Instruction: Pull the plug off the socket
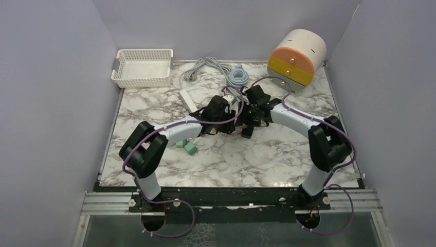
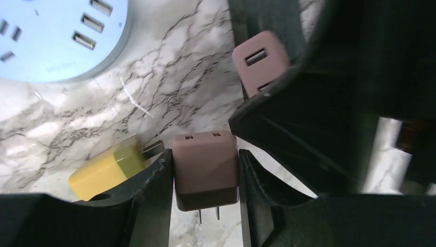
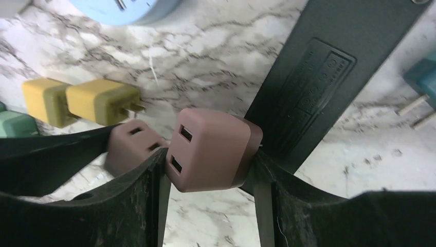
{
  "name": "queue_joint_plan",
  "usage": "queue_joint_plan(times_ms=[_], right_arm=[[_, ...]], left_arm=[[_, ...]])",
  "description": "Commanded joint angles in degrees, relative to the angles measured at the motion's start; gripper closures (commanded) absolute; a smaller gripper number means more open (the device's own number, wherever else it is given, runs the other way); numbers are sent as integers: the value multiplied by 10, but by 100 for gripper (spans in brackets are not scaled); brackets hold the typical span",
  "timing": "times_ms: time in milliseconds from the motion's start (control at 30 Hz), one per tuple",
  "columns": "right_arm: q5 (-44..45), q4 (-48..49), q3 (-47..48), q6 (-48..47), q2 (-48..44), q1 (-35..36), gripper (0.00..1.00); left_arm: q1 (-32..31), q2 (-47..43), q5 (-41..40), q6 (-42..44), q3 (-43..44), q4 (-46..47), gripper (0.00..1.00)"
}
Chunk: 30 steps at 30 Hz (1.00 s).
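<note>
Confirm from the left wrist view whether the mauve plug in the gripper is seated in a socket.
No. The mauve plug has both prongs bare above the marble tabletop, seated in nothing.

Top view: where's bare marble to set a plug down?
Free: the near marble in front of the green plugs; the left strip below the white basket. Crowded: centre, around the held pink plugs, and the rear by the cables and drawer unit.
</note>
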Motion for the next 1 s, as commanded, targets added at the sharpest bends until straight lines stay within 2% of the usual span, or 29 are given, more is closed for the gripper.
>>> queue_joint_plan(times_ms=[0, 267, 400, 667, 867, 967], right_arm=[[-46, 14, 34, 22, 56, 25, 69], [-32, -10, 39, 13, 53, 27, 58], [-48, -13, 14, 15, 36, 15, 58], [-53, -2, -84, -22, 0, -59, 58], [-30, -18, -45, -84, -88, -66, 60], [-15, -55, -16, -101, -111, -44, 61]], left_arm=[[6, 58, 34, -67, 15, 18, 100], [9, 95, 62, -91, 38, 18, 100], [9, 94, 75, -117, 34, 42, 100], [9, 109, 97, -144, 40, 72, 100], [8, 110, 82, -144, 42, 36, 100], [9, 95, 53, -148, 32, 4, 100]])
